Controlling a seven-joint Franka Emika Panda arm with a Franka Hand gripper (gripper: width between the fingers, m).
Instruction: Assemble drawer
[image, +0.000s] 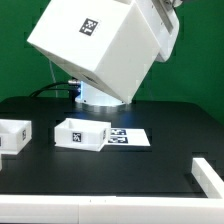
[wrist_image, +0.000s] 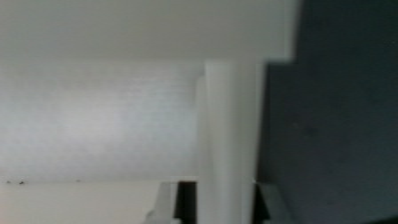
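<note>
The tall white drawer casing hangs tilted in the air above the table, a square tag on its upper face. My gripper holds it at its upper right corner in the exterior view, mostly hidden by the casing. In the wrist view my gripper is shut on a thin white wall of the casing, with a dark finger on either side of the wall. Two small white trays rest on the black table: one in the middle and one at the exterior view's left edge.
The marker board lies flat just to the exterior view's right of the middle tray. A white block sits at the right edge and a white bar runs along the front. The arm's base stands behind the casing.
</note>
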